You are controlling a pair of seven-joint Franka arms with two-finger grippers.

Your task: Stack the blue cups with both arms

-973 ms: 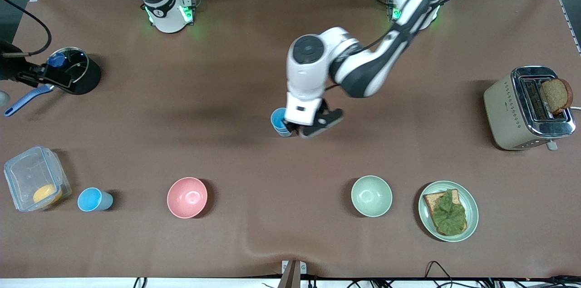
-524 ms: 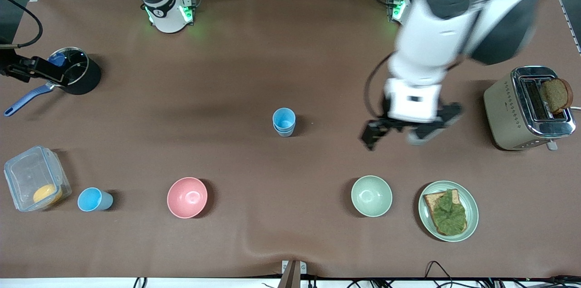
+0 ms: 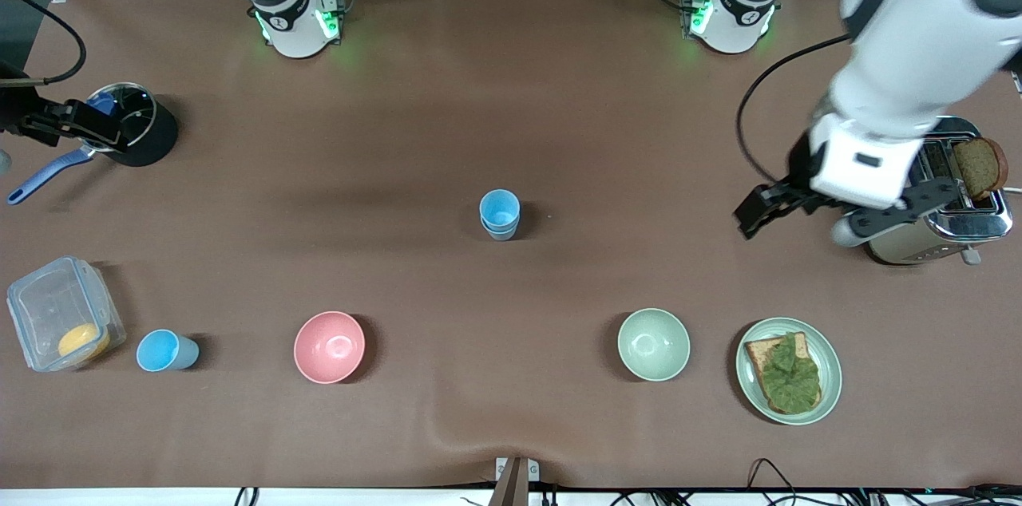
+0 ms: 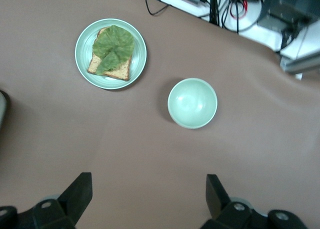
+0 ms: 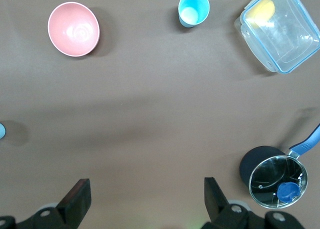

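Two blue cups stand nested one in the other at the middle of the table, with nothing touching them; their edge just shows in the right wrist view. A single sky-blue cup stands upright beside the clear box, toward the right arm's end. My left gripper is open and empty, up in the air beside the toaster. My right gripper is open and empty, high over the table by the black pot.
Along the near side stand a clear box with something yellow inside, a pink bowl, a pale green bowl and a plate of toast with lettuce. A toaster sits at the left arm's end, a lidded pot at the right arm's.
The left gripper has let go of the nested cups at the middle and swung away to the toaster. The cups stayed in place. The right arm has barely moved.
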